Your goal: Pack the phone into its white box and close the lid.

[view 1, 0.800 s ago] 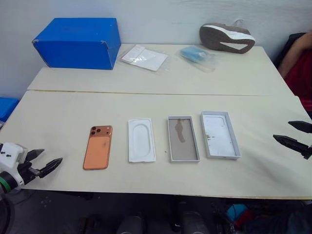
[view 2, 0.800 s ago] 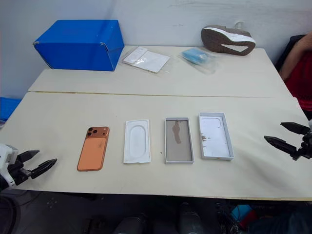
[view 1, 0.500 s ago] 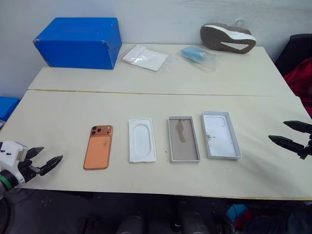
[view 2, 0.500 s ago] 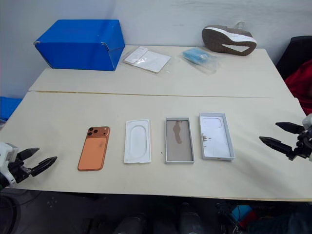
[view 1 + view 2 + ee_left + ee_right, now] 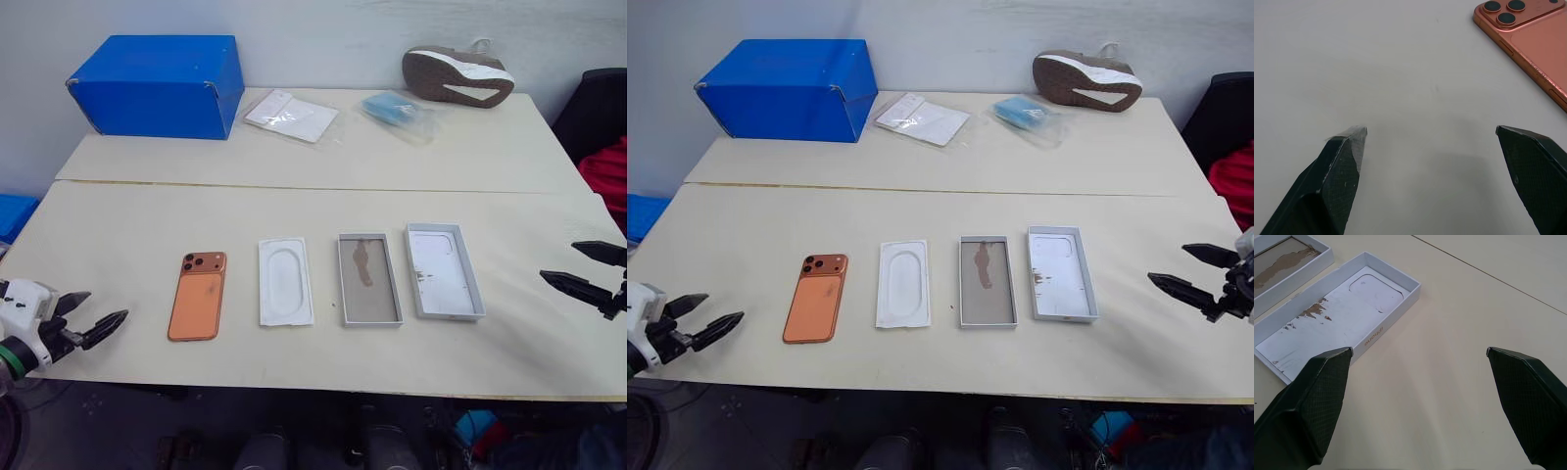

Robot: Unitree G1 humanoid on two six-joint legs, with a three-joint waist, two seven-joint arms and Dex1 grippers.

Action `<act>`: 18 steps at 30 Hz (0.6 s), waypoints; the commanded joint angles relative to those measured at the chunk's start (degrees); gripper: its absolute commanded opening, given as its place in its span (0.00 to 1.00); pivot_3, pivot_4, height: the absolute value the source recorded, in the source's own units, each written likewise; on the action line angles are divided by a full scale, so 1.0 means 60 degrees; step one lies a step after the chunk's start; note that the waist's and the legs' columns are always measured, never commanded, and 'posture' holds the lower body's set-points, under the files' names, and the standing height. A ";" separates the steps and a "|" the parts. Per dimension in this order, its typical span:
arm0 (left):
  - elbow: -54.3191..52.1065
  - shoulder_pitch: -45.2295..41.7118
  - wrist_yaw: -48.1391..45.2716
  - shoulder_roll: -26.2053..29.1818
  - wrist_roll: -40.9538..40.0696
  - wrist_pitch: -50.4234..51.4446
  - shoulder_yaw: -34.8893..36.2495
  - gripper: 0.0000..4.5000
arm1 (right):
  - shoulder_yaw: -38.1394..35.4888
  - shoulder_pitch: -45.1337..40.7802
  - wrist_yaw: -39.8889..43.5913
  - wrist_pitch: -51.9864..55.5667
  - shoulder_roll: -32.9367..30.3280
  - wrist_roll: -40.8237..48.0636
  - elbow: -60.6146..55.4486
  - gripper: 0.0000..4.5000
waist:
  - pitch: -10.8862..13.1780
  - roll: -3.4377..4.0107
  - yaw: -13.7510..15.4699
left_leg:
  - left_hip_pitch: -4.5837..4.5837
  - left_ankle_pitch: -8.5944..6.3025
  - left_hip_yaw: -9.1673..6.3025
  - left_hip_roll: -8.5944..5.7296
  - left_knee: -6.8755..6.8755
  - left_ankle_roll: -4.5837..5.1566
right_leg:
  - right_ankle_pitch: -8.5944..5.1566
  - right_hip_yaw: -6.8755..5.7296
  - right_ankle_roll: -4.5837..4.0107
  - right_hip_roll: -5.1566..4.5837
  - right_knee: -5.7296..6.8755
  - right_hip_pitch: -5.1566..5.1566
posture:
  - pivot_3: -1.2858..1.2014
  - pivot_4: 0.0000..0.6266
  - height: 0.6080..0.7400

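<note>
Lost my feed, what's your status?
Both grippers, left and right, open, empty. Phone flat on table, white box and lid open. Insert between phone and box.

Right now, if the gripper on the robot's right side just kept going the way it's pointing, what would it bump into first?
Probably the lid. The right gripper, open and empty, points across the table toward it; the lid lies open side up, ahead and a little to one side. Depth is unclear, so it might pass just above the rim.
</note>
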 commanded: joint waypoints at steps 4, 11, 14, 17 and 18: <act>-0.0186 -0.0116 -0.0143 0.0230 -0.0138 0.0333 0.0051 0.99 | -0.0400 0.0118 -0.0150 0.0103 0.0073 0.0244 -0.0744 1.00 | 0.0001 -0.0001 -0.0002 | 0.0000 0.0000 0.0001 0.0000 0.0000 0.0000 | 0.0001 0.0000 0.0001 0.0000 0.0000 0.0000 | 0.52 0.24 1.00; -0.1475 -0.0259 -0.1091 0.0489 -0.1263 0.2164 -0.0198 0.99 | -0.0460 0.0332 -0.0122 0.1113 0.0078 0.1142 -0.2730 1.00 | 0.0001 -0.0002 0.0002 | -0.0001 0.0000 -0.0003 0.0000 0.0000 0.0000 | 0.0001 -0.0002 0.0003 0.0001 0.0007 0.0000 | 0.52 0.24 1.00; -0.2325 -0.0642 -0.1279 0.0812 -0.2352 0.4062 -0.0465 0.99 | -0.0328 0.0537 -0.0278 0.1709 0.0122 0.1730 -0.4341 1.00 | 0.0002 -0.0004 0.0031 | -0.0005 0.0000 -0.0011 0.0000 0.0001 -0.0001 | 0.0002 -0.0005 0.0003 0.0001 0.0007 0.0000 | 0.52 0.24 1.00; -0.3029 -0.0995 -0.1378 0.1105 -0.3361 0.5870 -0.0867 0.99 | -0.0151 0.0771 -0.0479 0.2025 0.0179 0.2063 -0.5760 1.00 | 0.0002 -0.0004 0.0037 | -0.0010 0.0001 -0.0021 0.0000 0.0002 -0.0002 | 0.0002 -0.0013 0.0005 0.0001 0.0007 0.0000 | 0.52 0.24 1.00; -0.3219 -0.1203 -0.1355 0.1208 -0.3770 0.6630 -0.1100 0.99 | -0.0071 0.0846 -0.0525 0.2074 0.0187 0.2137 -0.6233 1.00 | 0.0003 -0.0003 0.0036 | -0.0012 0.0001 -0.0026 -0.0001 0.0002 -0.0002 | 0.0003 -0.0014 0.0005 0.0001 0.0004 0.0001 | 0.52 0.24 1.00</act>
